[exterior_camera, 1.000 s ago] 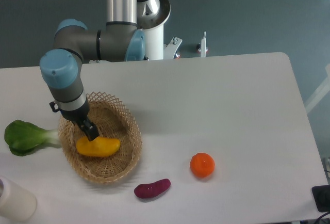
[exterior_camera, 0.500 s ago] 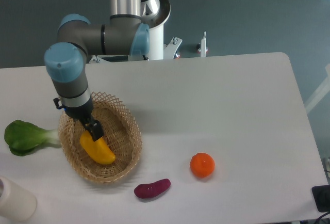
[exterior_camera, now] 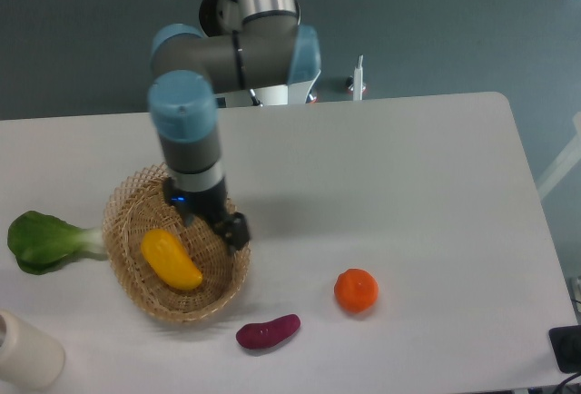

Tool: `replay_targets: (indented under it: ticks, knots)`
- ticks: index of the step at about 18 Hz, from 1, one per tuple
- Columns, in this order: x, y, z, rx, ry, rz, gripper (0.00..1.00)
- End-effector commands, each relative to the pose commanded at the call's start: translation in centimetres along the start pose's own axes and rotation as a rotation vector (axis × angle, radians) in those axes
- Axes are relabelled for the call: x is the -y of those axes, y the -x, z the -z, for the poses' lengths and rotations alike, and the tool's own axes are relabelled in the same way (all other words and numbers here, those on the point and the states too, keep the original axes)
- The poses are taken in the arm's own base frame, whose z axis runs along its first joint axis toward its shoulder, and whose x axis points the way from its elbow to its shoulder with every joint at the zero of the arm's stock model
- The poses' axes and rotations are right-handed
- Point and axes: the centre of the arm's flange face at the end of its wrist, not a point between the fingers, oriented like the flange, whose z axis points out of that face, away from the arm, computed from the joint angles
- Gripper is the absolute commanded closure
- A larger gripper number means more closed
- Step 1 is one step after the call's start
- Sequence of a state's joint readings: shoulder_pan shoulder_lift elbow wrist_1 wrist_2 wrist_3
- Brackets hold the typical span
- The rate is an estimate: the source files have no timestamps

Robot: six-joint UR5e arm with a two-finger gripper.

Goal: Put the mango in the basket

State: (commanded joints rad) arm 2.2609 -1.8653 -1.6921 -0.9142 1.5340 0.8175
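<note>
The yellow mango (exterior_camera: 170, 260) lies free inside the tan wicker basket (exterior_camera: 136, 201), tilted with its upper end to the left. My gripper (exterior_camera: 234, 232) hangs over the basket's right rim, to the right of the mango and apart from it. It holds nothing. Its fingers are dark and small from this angle, but the jaws stand fully open.
A green leafy vegetable (exterior_camera: 44, 240) lies left of the basket. A purple oblong vegetable (exterior_camera: 268, 331) lies in front of it, a round orange fruit (exterior_camera: 356, 290) to the right. A white cylinder (exterior_camera: 25, 353) stands at the front left corner.
The gripper let go of the mango, which now rests in the basket, and the arm swung right, from over the basket's middle to its right rim.
</note>
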Motion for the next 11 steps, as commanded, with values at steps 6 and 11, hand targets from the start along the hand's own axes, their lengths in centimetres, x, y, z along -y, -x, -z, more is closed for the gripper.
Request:
replay_targets:
  ticks: [6, 11]
  knots:
    - [-5.2, 6.6, -0.7, 0.018, 0.039, -0.072, 0.00]
    - [-11.5, 11.2, -2.0, -0.011, 0.082, -0.263, 0.00]
